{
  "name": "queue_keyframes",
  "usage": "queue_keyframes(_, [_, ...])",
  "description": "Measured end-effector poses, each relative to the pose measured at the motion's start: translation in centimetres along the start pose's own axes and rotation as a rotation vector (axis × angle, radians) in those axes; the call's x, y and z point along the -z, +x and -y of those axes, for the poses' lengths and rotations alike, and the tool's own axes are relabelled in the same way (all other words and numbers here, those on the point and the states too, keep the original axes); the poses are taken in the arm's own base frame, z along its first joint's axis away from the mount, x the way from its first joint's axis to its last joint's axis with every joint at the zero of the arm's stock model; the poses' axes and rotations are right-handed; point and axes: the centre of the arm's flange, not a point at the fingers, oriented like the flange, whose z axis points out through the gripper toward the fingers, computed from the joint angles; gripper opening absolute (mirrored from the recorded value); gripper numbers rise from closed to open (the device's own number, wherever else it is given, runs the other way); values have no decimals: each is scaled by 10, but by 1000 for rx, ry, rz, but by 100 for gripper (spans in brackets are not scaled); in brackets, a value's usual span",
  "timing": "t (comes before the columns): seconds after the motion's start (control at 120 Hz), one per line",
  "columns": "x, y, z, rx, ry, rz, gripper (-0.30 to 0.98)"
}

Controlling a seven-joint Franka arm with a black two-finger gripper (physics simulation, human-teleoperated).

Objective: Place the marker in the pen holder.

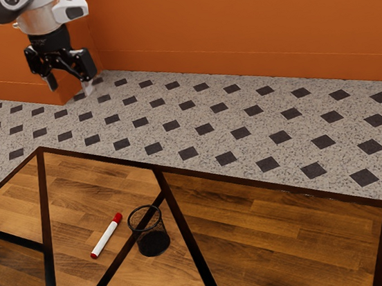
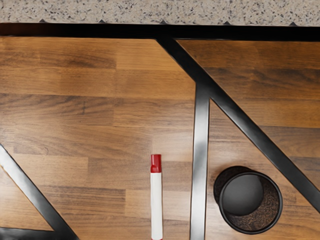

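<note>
Left to right in the exterior view: a round emblem point(image 1: 12, 1) on the arm, illegible; the gripper point(image 1: 70, 89), fingers spread, well apart from the mesh pen holder point(image 1: 154, 244); the red-capped white marker point(image 1: 106, 238), lying beside that holder.

Well below the gripper point(image 1: 70, 88), a white marker point(image 1: 106, 238) with 2 red ends lies flat near an upright black mesh pen holder point(image 1: 153, 244).

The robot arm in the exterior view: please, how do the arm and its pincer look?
My arm has rounded whitish and grey casings, with a circular marking and a dark patch on a pale block. The black, angular pincer has two fingers, one with a pale tip.
</note>
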Motion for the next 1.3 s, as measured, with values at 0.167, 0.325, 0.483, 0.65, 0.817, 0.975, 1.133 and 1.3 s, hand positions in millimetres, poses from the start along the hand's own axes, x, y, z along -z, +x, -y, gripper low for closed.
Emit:
queue_keyframes(0.167, [-1,0,46,99,31,-7,69])
queue_keyframes(0.325, [-47,-3,89,189,45,106,69])
queue_keyframes(0.483, [-150,-12,101,218,39,322,69])
queue_keyframes(0.65, [-241,-7,26,82,48,407,69])
queue_keyframes(0.817, [-313,2,26,90,12,425,69])
queue_keyframes(0.975, [-356,1,20,88,-29,412,69])
queue_keyframes(1.133, [-382,-2,19,80,-58,397,69])
queue_keyframes(1.3, [-396,-7,19,72,-79,386,69])
